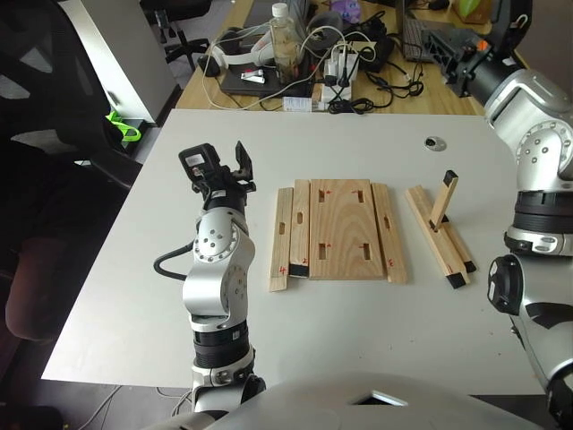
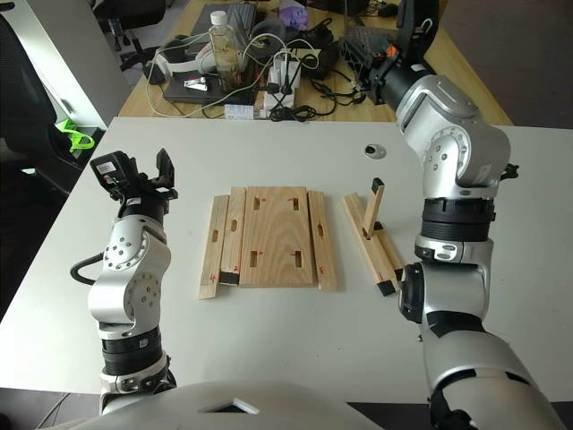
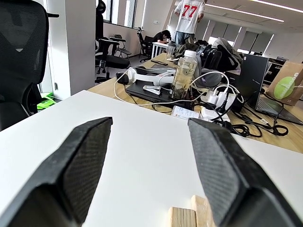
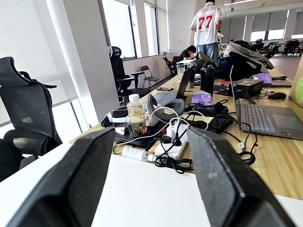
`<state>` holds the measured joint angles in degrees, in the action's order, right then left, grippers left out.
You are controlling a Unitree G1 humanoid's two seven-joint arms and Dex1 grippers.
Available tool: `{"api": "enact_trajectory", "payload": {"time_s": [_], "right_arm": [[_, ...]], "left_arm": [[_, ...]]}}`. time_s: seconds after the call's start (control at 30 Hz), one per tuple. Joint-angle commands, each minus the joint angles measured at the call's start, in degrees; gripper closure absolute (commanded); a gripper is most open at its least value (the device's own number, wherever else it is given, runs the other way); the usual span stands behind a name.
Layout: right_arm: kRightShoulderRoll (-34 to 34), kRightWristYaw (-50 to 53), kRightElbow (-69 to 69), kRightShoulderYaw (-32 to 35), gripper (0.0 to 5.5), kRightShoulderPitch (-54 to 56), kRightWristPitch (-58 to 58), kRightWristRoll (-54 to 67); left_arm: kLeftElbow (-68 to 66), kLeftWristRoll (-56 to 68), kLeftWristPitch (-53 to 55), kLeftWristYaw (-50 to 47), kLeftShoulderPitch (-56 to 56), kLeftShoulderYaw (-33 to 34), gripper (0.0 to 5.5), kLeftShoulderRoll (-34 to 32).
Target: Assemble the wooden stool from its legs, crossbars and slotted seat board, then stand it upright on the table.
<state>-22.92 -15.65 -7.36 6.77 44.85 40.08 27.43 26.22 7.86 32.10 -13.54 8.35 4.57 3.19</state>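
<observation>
over the left part of the white table (image 1: pixel 134 269): left gripper (image 1: pixel 222 170) upright on its wrist, fingers (image 3: pixel 83 170) spread wide, nothing between them, aimed toward the far edge. between those fingers in the left wrist view, two pale wood ends (image 3: pixel 189 215) low on the tabletop.

up at the far right, past the table's back edge: right gripper (image 4: pixel 147 175) held high, fingers (image 4: pixel 71 189) just as wide apart, likewise empty, facing a cluttered wooden desk (image 1: pixel 448 98).

just right of the left gripper, flat on the table: two narrow slats (image 1: pixel 289 235) side by side, slotted, red marks and black at the near end of the right one. snug against them, near mid-table, the slotted seat board (image 1: pixel 340 228), lying flat, four slots showing. against its right edge, a third slat (image 1: pixel 389 233), also flat.

farther right, apart from the board: long bars (image 1: pixel 439 235) lying at a slant, black at the near end, with a short piece (image 1: pixel 445 199) standing up out of them, leaning slightly.

near the table's far edge, a round grommet (image 1: pixel 435 141). on the desk behind, a bottle (image 1: pixel 285 40), headphones (image 1: pixel 235 54) and tangled cables (image 1: pixel 358 63).
</observation>
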Motion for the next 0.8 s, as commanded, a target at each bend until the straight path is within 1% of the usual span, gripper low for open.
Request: {"api": "enact_trajectory", "payload": {"time_s": [0.03,0.13,0.2,0.4,0.5,0.53,0.67,0.8], "right_arm": [[-2.8,-1.2,1.1,-5.5,2.7,-16.9,0.5,-6.7],[-6.5,-2.3,7.9,-3.2,2.7,-30.4,4.7,-7.2],[-5.7,-2.2,10.4,-1.3,2.7,-32.5,5.8,-5.5],[0.8,-0.5,10.5,3.2,2.7,-20.4,4.3,-1.4],[1.4,0.5,8.0,8.0,2.7,-11.9,3.9,1.5],[0.9,0.3,7.5,8.5,2.7,-10.0,4.0,1.8],[-3.5,-2.2,8.1,5.7,2.7,-7.2,7.0,0.0],[-11.8,-6.4,13.0,-2.7,2.7,-12.2,18.9,-1.8]], "left_arm": [[-0.6,-0.4,-0.2,-0.2,0.2,0.0,2.54,1.1],[0.1,-0.1,-0.3,-0.2,-0.7,1.0,2.54,0.8],[0.1,-0.3,-0.4,-0.2,-1.1,0.9,2.54,0.9],[-0.2,-0.5,-0.2,-0.2,0.2,0.4,2.54,1.1],[0.2,-0.5,-0.1,-0.2,-0.1,0.5,2.54,1.1],[0.3,-0.5,-0.1,-0.2,-0.2,0.6,2.54,1.1],[0.8,-0.7,0.1,-0.3,-0.7,0.7,2.54,1.2],[1.6,-0.8,-0.1,-0.9,-1.7,1.0,2.54,1.7]]}}
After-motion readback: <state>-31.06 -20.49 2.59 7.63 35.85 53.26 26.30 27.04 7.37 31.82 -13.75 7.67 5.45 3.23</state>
